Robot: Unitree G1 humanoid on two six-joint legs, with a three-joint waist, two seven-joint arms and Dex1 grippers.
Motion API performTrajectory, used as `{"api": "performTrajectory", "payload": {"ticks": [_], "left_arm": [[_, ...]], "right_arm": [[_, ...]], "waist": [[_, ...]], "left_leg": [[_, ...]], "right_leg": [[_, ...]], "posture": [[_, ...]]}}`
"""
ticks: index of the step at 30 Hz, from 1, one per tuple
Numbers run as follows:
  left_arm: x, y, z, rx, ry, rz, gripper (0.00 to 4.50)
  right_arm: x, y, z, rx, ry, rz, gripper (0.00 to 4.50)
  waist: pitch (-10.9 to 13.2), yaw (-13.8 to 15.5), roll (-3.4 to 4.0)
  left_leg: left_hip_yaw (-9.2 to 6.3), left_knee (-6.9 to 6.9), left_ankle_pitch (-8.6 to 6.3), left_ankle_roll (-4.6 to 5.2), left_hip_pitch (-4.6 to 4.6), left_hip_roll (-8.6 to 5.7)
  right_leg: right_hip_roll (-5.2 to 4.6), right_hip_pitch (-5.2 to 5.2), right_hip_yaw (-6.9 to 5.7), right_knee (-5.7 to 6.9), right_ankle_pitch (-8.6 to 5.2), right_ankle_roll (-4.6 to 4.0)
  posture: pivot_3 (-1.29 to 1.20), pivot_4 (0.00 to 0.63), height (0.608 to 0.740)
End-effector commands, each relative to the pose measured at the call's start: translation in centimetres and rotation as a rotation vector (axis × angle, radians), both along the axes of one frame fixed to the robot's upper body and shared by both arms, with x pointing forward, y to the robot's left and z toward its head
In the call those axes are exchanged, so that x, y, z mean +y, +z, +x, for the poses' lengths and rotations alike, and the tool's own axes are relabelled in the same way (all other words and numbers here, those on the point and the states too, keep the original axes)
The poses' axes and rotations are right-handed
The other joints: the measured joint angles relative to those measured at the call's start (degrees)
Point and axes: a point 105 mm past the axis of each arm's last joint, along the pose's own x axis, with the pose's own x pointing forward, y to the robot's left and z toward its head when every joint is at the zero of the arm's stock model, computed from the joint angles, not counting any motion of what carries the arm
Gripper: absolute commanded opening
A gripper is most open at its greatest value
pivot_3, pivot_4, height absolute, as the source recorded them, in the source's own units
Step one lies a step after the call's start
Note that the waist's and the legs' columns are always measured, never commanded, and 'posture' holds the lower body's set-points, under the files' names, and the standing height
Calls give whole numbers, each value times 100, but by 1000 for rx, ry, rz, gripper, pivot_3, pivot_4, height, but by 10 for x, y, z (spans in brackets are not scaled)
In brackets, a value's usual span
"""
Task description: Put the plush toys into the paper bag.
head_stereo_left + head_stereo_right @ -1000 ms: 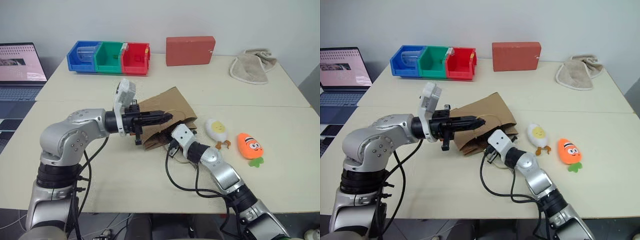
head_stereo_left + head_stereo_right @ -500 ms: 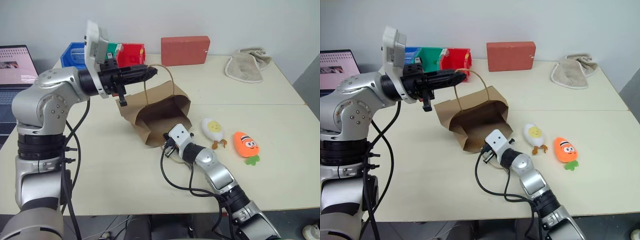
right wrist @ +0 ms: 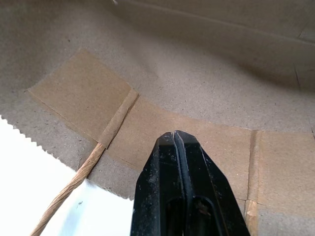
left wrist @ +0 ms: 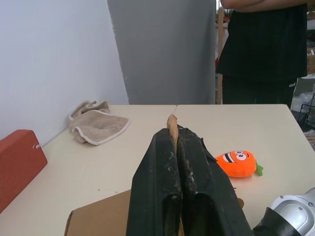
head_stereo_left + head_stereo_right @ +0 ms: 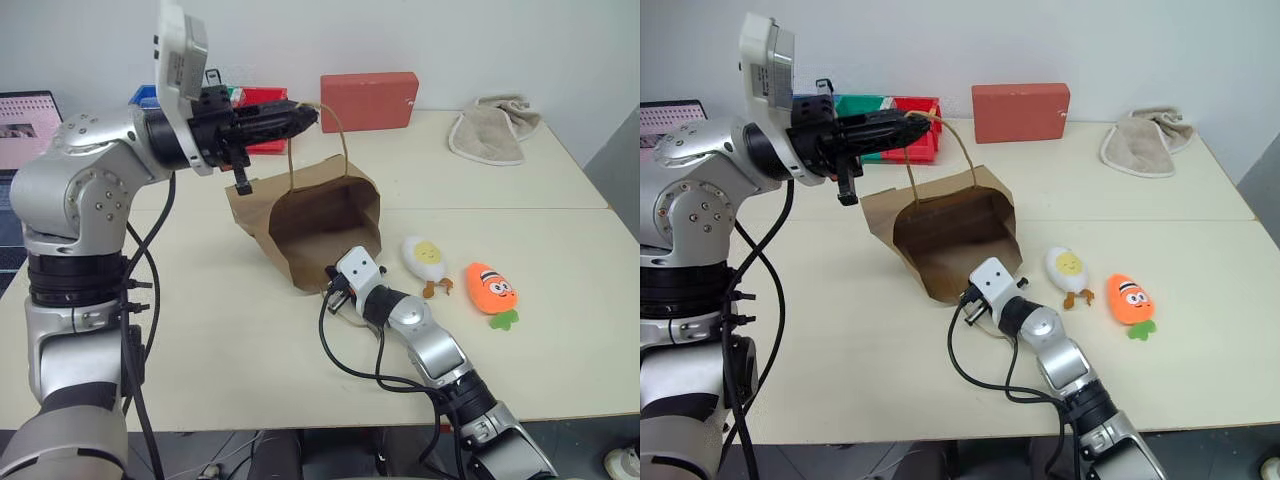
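The brown paper bag lies on the table with its mouth gaping towards me. My left gripper is held high over it, pointing level, shut on one cord handle and pulling the upper side up. My right gripper is shut, its tips resting on the inside of the bag's lower lip by the other handle's cord. Both plush toys lie on the table to the right of the bag: the white egg is nearer, and the orange carrot is beyond it.
A red box and a beige cloth sit at the table's far side, with coloured bins at the far left. A laptop stands beyond the left edge. A person in dark clothes stands past the table's right end.
My left gripper has risen with the handle, lifting the flattened bag so that its mouth stands open. My right gripper has stayed at the lower lip. The toys have not moved.
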Motion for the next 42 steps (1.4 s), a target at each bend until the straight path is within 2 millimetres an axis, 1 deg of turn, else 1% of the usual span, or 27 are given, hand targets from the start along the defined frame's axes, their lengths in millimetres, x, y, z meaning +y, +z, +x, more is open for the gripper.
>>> {"api": "performTrajectory", "payload": {"ticks": [1, 2, 4, 7, 10, 13, 15, 17, 20, 23, 28, 30, 31, 33, 34, 35, 38, 39, 41, 42], "left_arm": [[2, 0, -9, -52, -4, 38, 0], [2, -4, -9, -47, -4, 47, 0], [2, -13, -11, -28, -16, 77, 0], [3, -22, -13, -12, -21, 97, 0], [2, -28, -15, 7, -32, 108, 0], [0, -40, -19, 27, -49, 141, 0], [-1, -45, -20, 33, -54, 154, 0], [-4, -50, -21, 40, -59, 158, 0], [-6, -53, -21, 44, -61, 158, 0], [-8, -55, -19, 45, -58, 160, 0], [-9, -56, -18, 50, -53, 153, 0], [-9, -56, -17, 50, -47, 152, 0], [-8, -55, -17, 50, -43, 149, 0], [-8, -55, -17, 51, -41, 150, 0], [-8, -56, -17, 51, -41, 152, 0], [-7, -56, -17, 52, -41, 152, 0], [-6, -56, -17, 52, -38, 154, 0], [-6, -56, -17, 52, -37, 154, 0], [-6, -55, -16, 50, -37, 155, 0], [-6, -55, -16, 48, -36, 156, 0]], "right_arm": [[1, -6, 1, 24, -12, -6, 20], [0, -3, 1, 13, -16, 1, 20], [3, 10, 1, -16, -5, 46, 20], [3, 26, -1, -53, 4, 98, 20], [2, 40, -4, -104, 22, 112, 20], [-3, 58, -10, -152, 43, 135, 20], [-5, 67, -14, -178, 60, 138, 20], [-9, 80, -17, -205, 74, 161, 20], [-13, 89, -21, -218, 102, 161, 20], [-18, 92, -24, -213, 119, 146, 610], [-31, 95, -34, -174, 199, 107, 2418], [-41, 95, -46, -139, 271, 75, 3076], [-48, 95, -53, -124, 307, 49, 3487], [-67, 94, -68, -100, 370, -20, 4211], [-73, 94, -74, -93, 388, -42, 4471], [-82, 95, -75, -84, 374, -65, 4471], [-120, 92, -65, -110, 260, -230, 4471], [-128, 91, -63, -111, 240, -270, 4471], [-151, 81, -46, -116, 125, -370, 4471], [-158, 75, -39, -125, 87, -413, 4471]], "waist": [[0, -5, 0], [0, -8, 0], [0, -9, 0], [1, -7, 1], [1, -2, 1], [1, 6, 1], [1, 12, 1], [1, 25, 1], [1, 33, 1], [1, 39, 1], [2, 42, 2], [2, 44, 1], [2, 46, 2], [2, 82, 1], [2, 91, 1], [2, 94, 1], [2, 87, 1], [2, 85, 1], [1, 80, -1], [1, 71, -1]], "left_leg": [[0, 0, 0, 0, 0, 0], [0, 0, 0, 0, 0, 0], [0, 0, 0, 0, -1, 0], [-1, 0, 0, 0, -5, 1], [-1, -1, 0, 0, -12, 0], [-2, -2, 0, 0, -12, 0], [-2, -4, 0, 0, -11, 0], [-2, -4, 0, 0, -11, 0], [-3, -3, 0, 0, -11, 0], [-3, -3, 0, 0, -10, 0], [-3, -3, 0, 0, -11, 0], [-3, -4, 0, 0, -12, 0], [-3, -4, 0, 0, -13, 0], [-5, -3, -1, 0, -15, -1], [-6, -3, -1, 0, -17, -1], [-5, -3, -1, 0, -16, -2], [-4, -1, -1, 1, -14, -2], [-1, 0, -1, 1, -13, -2], [1, 3, -1, 1, -13, -2], [1, 5, -1, 1, -12, -1]], "right_leg": [[0, 0, 0, 0, 0, 0], [0, 0, 0, 0, 0, 0], [1, -1, 0, 0, 0, 0], [1, -4, -2, 0, 0, 0], [1, -7, -2, -3, 0, 0], [0, -7, -1, -5, 0, 0], [0, -7, -2, -5, 0, -1], [0, -7, -2, -5, -1, -1], [0, -7, -3, -4, -1, -2], [0, -6, -3, -4, -2, -3], [0, -7, -4, -5, -2, -3], [0, -7, -5, -5, -2, -4], [0, -6, -4, -6, -2, -4], [-1, -4, -7, -11, -3, -3], [-1, -4, -8, -13, -3, -4], [-2, -3, -8, -13, -3, -4], [-2, -3, -7, -12, -7, -10], [-2, -3, -5, -12, -12, -18], [-2, -3, -4, -11, -21, -34], [-2, -3, -4, -11, -22, -35]], "posture": [[0, 150, 740], [0, 150, 740], [0, 150, 740], [0, 150, 740], [0, 150, 740], [0, 150, 740], [0, 150, 740], [0, 150, 740], [0, 150, 740], [0, 150, 740], [0, 150, 740], [0, 150, 740], [0, 150, 740], [0, 150, 740], [0, 150, 740], [0, 150, 740], [0, 150, 740], [0, 150, 740], [0, 150, 740], [0, 150, 740]]}}
